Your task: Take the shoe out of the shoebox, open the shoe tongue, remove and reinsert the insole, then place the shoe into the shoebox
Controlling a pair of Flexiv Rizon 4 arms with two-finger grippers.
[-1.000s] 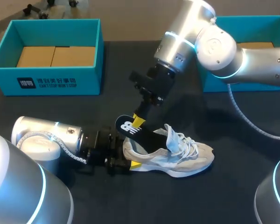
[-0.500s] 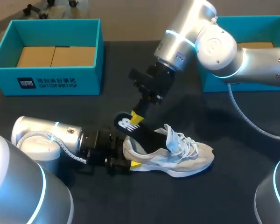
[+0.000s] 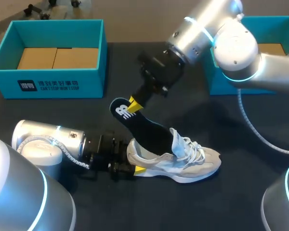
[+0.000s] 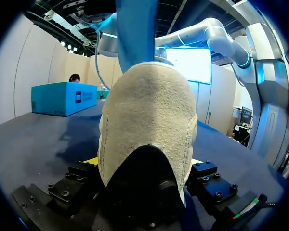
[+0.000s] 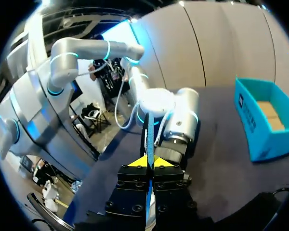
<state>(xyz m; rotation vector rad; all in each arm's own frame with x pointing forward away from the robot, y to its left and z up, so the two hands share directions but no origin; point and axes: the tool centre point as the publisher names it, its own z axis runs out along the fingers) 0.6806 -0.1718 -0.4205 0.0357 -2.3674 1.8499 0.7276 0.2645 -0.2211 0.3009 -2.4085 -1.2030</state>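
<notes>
A grey and white shoe lies on its sole on the dark table, toe to the right. My left gripper comes in low from the left, and its fingers clasp the heel from both sides. The suede heel fills the left wrist view between them. My right gripper is shut on the heel end of the dark insole, which slants up and left out of the shoe. The insole's front end is still inside. In the right wrist view the insole stands edge-on between the yellow tips.
A teal shoebox with cardboard inside stands at the back left. A second teal box sits at the back right, partly behind my right arm. The loose laces and raised tongue lie over the shoe's middle.
My right gripper has risen and drawn back to the left, pulling the insole further out of the shoe. The left gripper and the shoe have stayed put.
</notes>
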